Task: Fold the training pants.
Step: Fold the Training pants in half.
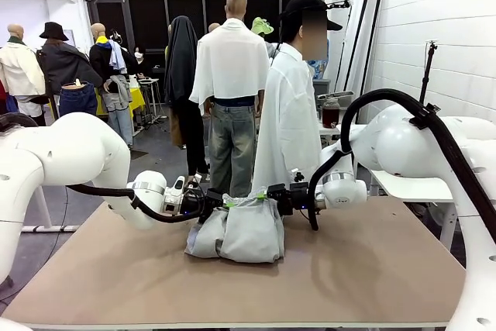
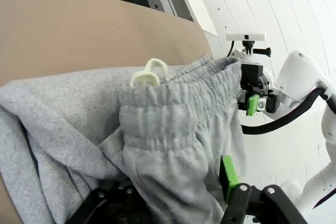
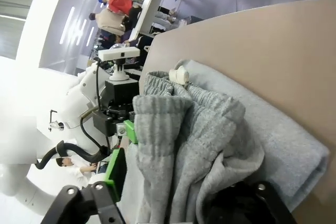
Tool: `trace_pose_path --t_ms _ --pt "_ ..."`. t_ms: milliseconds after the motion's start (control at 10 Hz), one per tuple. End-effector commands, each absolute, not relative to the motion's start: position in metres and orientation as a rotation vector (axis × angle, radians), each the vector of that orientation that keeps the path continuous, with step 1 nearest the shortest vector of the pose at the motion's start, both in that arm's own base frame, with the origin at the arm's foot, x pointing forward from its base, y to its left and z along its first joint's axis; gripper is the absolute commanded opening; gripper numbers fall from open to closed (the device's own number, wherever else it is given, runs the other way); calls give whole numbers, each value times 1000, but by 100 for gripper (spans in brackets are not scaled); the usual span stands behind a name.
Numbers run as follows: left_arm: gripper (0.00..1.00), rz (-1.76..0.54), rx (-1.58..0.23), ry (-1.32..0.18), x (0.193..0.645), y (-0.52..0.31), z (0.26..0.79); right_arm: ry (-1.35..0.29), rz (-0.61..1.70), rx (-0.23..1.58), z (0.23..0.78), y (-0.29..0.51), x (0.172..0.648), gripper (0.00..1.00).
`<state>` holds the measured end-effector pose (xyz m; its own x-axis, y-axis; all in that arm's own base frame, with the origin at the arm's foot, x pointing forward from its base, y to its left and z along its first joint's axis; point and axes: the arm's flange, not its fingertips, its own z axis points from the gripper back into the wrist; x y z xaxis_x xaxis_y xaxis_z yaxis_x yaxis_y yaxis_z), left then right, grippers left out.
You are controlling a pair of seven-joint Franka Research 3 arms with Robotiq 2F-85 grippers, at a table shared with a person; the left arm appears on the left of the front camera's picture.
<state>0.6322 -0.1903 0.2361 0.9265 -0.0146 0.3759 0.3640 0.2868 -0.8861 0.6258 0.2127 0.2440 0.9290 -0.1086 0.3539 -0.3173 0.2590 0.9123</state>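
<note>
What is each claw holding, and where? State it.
The training pants have their waistband between the fingers of the left claw and right claw, at opposite ends; whether either grips cannot be told.

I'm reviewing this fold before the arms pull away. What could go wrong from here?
1. The waistband of the training pants is still draped between the left gripper fingers, so retreating might drag the fold open.
2. Same at the right gripper, where cloth bunches between its fingers.
3. The white drawstring loop could snag.
</note>
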Motion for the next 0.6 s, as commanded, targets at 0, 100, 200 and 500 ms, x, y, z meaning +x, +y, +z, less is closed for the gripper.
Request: trace_pose_path --t_ms 0,100,200,500 --pt "100 -235 -1227 -310 624 -182 245 -366 107 1248 255 202 627 100" --pt "100 -230 -1219 -316 623 -176 248 -351 106 1209 259 196 628 100" --pt "100 -214 -1198 -332 618 -164 254 -335 100 1171 267 187 627 100" --pt "100 -175 -1118 -406 599 -124 289 -298 112 1045 298 162 624 100"
